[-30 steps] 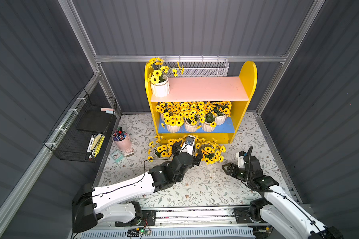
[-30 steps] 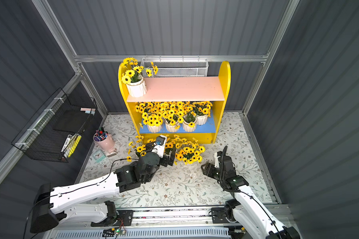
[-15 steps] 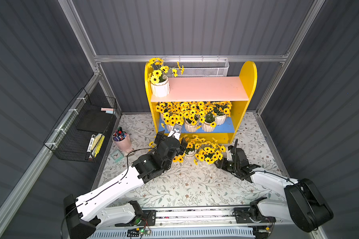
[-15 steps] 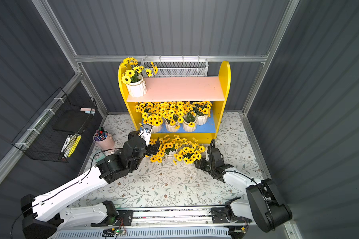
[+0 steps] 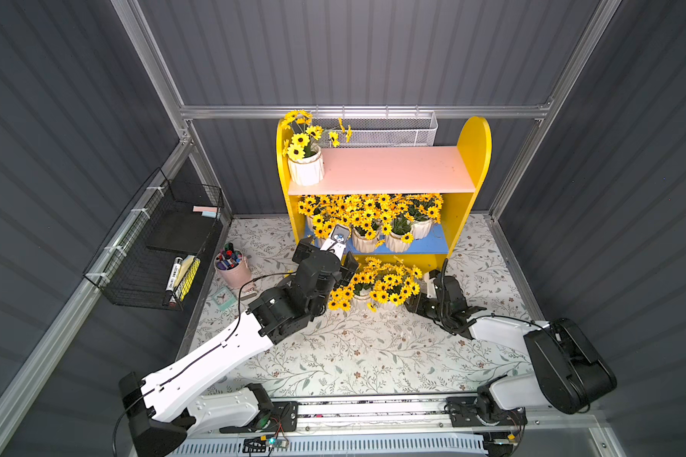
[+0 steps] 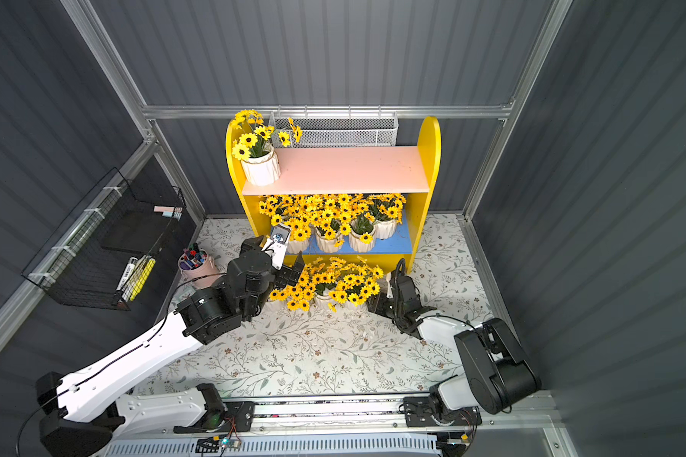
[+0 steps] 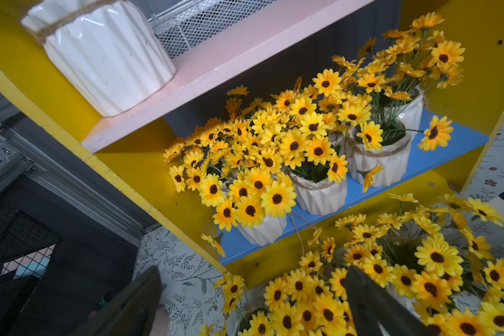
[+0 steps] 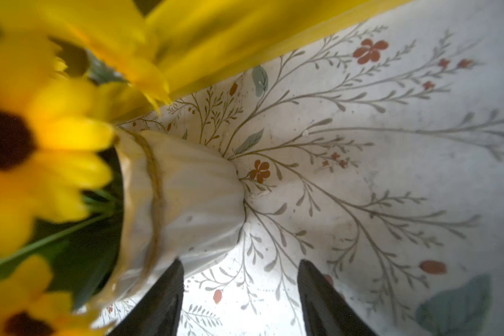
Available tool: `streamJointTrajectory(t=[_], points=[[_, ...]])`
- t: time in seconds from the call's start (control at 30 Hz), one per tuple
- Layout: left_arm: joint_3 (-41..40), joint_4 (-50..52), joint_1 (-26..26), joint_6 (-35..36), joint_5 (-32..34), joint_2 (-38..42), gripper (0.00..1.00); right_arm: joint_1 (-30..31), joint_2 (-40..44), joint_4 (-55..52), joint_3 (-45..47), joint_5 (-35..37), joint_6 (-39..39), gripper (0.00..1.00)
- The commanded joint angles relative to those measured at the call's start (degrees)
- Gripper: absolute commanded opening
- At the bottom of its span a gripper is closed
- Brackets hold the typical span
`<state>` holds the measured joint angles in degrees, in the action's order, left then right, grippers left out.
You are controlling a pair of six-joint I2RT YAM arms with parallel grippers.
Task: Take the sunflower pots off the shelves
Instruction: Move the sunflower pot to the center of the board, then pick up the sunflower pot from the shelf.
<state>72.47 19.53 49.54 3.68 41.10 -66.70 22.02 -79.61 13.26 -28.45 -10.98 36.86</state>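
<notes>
The left jaws, spread wide and empty, have moved up to the shelves [image 5: 474,150], sunflower pots [image 5: 397,242] just ahead. The right jaws, half spread and empty, now sit beside a pot [image 8: 192,197] on the surface [image 5: 373,356].

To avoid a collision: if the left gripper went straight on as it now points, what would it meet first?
Probably the end sunflower pot on the blue lower board, straight ahead of the open left gripper. Depth is unclear; flowers of a table pot might brush it first.
</notes>
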Motion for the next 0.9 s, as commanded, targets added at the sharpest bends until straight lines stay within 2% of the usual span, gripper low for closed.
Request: streamJointTrajectory(t=[0.0,0.1,0.17,0.3,0.53,0.67,0.87], points=[[7.7,2.8,-3.1,2.9,-4.6,-1.9,0.99,0.1,4.3,-4.8,0.1,3.4,-0.9,0.69],[18.8,7.1,-8.9,2.7,-13.0,-5.6,0.99,0.0,9.6,-11.8,-0.6,4.2,-2.2,0.74],[26.4,11.4,-11.6,2.3,-16.3,-9.5,1.00,0.0,14.6,-15.1,-0.7,4.6,-2.6,0.76],[42.2,18.8,-15.8,0.1,-20.8,-18.0,0.99,-0.1,22.5,-20.4,-0.7,4.4,-3.0,0.83],[67.0,32.9,-19.3,-4.7,-25.5,-32.9,0.99,-0.1,31.5,-23.6,0.2,6.2,-5.8,0.93],[72.1,37.2,-22.0,-8.9,-26.5,-36.2,1.00,-0.3,33.4,-24.8,0.1,6.4,-6.7,0.97],[68.2,37.6,-24.7,-12.3,-27.2,-34.9,0.99,-0.8,33.0,-24.7,0.0,5.6,-7.5,0.99]])
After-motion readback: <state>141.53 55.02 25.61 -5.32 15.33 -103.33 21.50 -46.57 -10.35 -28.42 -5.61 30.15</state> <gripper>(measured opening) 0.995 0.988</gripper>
